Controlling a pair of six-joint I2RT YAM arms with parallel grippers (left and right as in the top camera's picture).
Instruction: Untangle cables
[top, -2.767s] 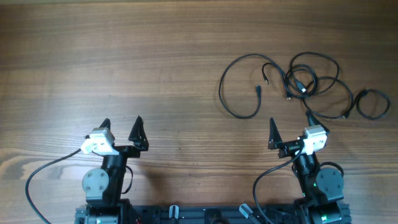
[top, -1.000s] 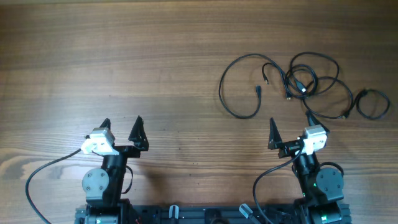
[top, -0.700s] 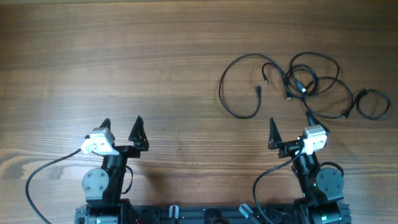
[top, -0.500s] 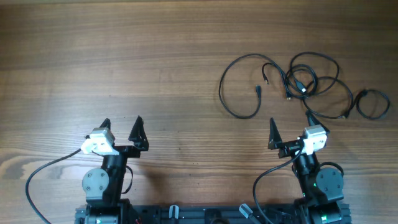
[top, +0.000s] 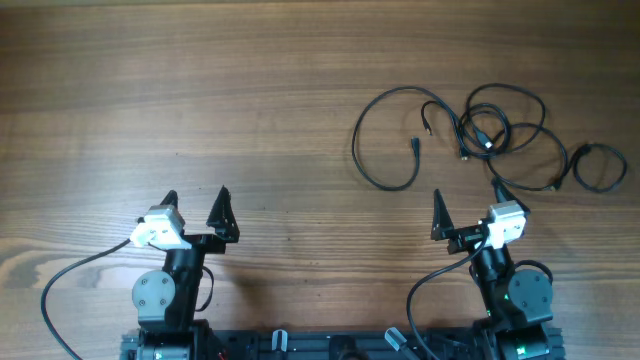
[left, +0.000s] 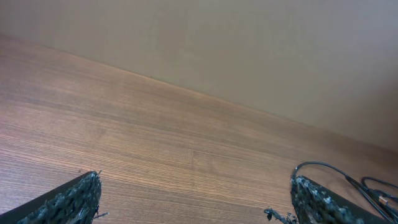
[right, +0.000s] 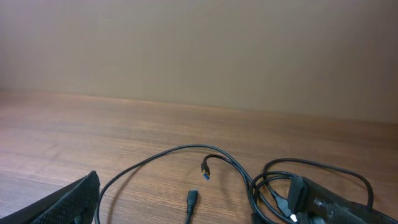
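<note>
"Anything shifted in the last few seconds?"
"Nothing. Both arms stay parked near the base, so untangling hasn't begun."
"The jaws?"
"The black two-finger left gripper (top: 195, 197) is spread wide and empty. The right gripper (top: 467, 195) is the same."
"And the cables?"
"The thin black cables (top: 487, 141) lie loosely tangled on the brown wooden table (top: 200, 90), just beyond the right gripper."

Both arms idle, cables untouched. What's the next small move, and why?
Probably extend the right pincer forward toward the cables. Both pincers sit open and empty at the near edge. The cables lie just ahead of the right one, while the left pincer is far off to the side.
</note>
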